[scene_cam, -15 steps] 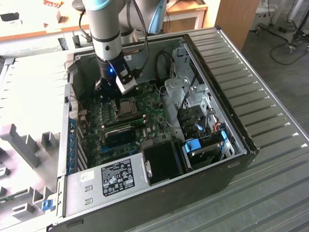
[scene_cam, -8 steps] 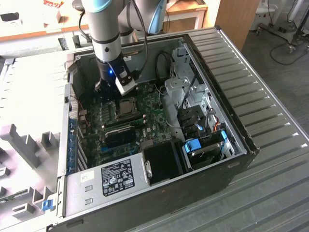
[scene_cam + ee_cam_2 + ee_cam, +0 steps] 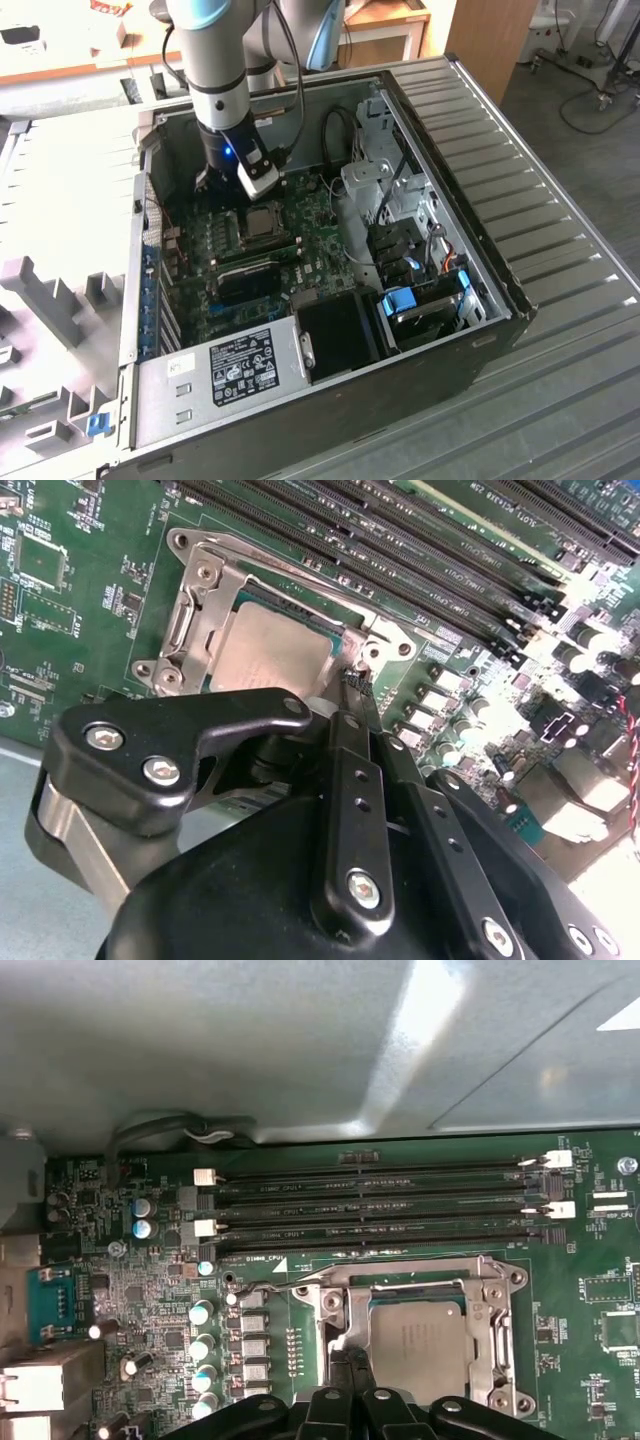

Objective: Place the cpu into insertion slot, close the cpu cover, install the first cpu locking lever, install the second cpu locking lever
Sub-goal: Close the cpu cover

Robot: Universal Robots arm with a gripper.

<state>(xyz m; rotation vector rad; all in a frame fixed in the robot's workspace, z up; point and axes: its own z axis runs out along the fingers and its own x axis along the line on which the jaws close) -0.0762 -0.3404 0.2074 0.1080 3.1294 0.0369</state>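
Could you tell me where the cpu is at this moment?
In the first wrist view the cpu lies framed by the cpu cover, beside the long memory slots, with the hand at its edge.

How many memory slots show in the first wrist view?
4. The memory slots lie in parallel rows beside the cpu cover: one nearest it, a second, a third, the fourth farthest. None seems hidden.
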